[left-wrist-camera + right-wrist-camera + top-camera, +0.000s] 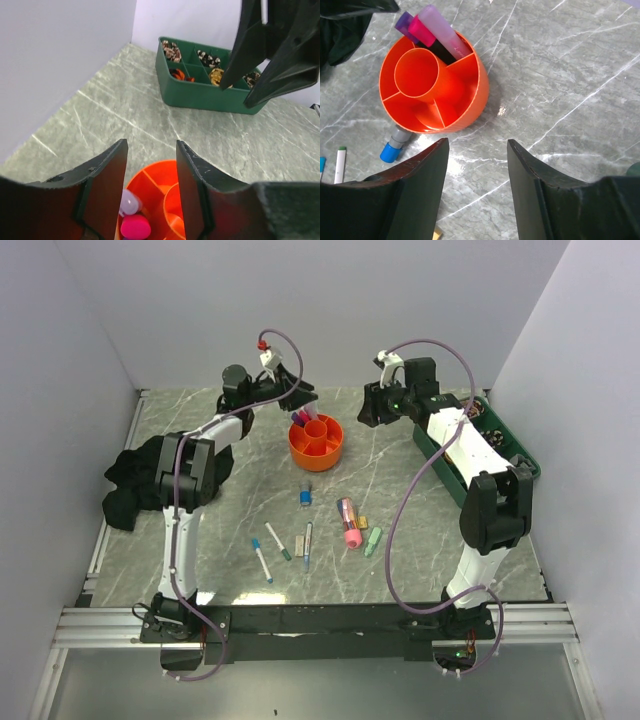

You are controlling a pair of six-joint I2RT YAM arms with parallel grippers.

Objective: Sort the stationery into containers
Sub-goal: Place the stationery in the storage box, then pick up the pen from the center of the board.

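L: my left gripper (151, 150) spread, empty, over orange holder (152, 172), likely drop position | R: my right gripper (476, 150) spread, empty, held aside to avoid clashing

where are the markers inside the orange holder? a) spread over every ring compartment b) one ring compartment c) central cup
b: the pink and purple markers stand together in one ring compartment of the orange holder, while its central cup is empty.
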